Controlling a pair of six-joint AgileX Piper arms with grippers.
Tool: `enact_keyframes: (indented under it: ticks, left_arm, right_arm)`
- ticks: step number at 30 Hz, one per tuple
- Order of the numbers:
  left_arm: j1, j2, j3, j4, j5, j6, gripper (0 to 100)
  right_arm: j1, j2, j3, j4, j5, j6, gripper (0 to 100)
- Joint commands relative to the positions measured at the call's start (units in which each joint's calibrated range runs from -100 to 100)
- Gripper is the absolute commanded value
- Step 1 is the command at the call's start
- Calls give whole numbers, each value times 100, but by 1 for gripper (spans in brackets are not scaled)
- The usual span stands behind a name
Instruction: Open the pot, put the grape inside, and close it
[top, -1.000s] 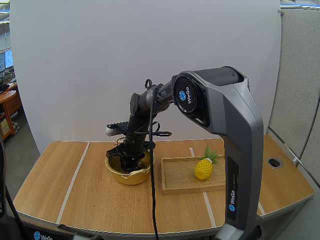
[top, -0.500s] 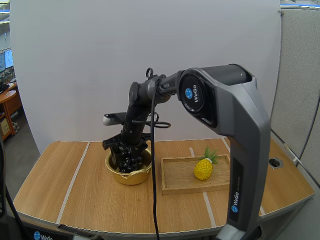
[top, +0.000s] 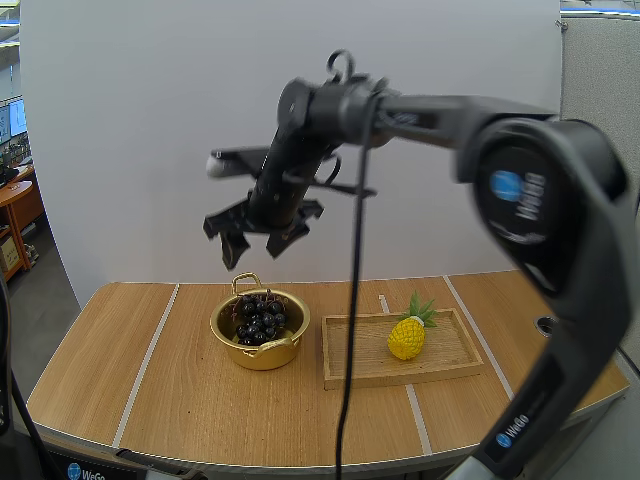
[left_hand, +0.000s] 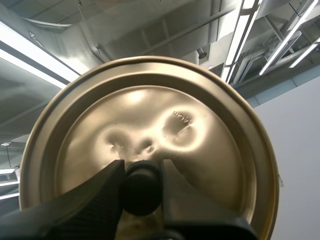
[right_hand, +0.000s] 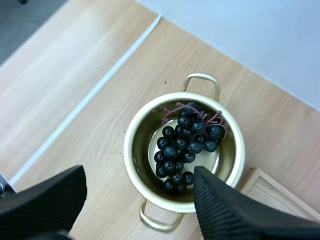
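Note:
The gold pot (top: 262, 357) stands uncovered on the table, with the bunch of dark grapes (top: 260, 320) lying inside it. My right gripper (top: 255, 235) hangs open well above the pot, holding nothing. From the right wrist view I look straight down on the pot (right_hand: 131, 150) and the grapes (right_hand: 182, 147), and the right gripper (right_hand: 139, 172) has its two black fingers (right_hand: 230, 210) standing wide apart. In the left wrist view my left gripper (left_hand: 141, 175) is shut on the black knob (left_hand: 141, 190) of the gold lid (left_hand: 150, 110), which is held up in the air.
A wooden tray (top: 360, 350) lies to the right of the pot with a yellow toy pineapple (top: 407, 335) on it. Bare tabletop stretches left of and in front of the pot. A corner of the tray (right_hand: 260, 185) lies beside the pot.
My right gripper opened inside the pot and let the grapes go there. It then rose high above the pot with nothing in it.

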Motion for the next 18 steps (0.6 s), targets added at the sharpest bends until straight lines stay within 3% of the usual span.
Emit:
enact_keyframes:
  ticks: [1, 11, 18]
  left_arm:
    - [-10, -13, -34, 52, -149, -39, 0]
    - [-10, -13, -34, 52, -149, -39, 0]
    - [-10, -13, -34, 52, -149, -39, 0]
  right_arm:
    - [0, -1687, 75, -206, 778, 265, 100]
    - [0, -3725, 1116, -576, 1016, 486, 100]
    - [0, -4931, 1283, -1133, 1016, 797, 100]
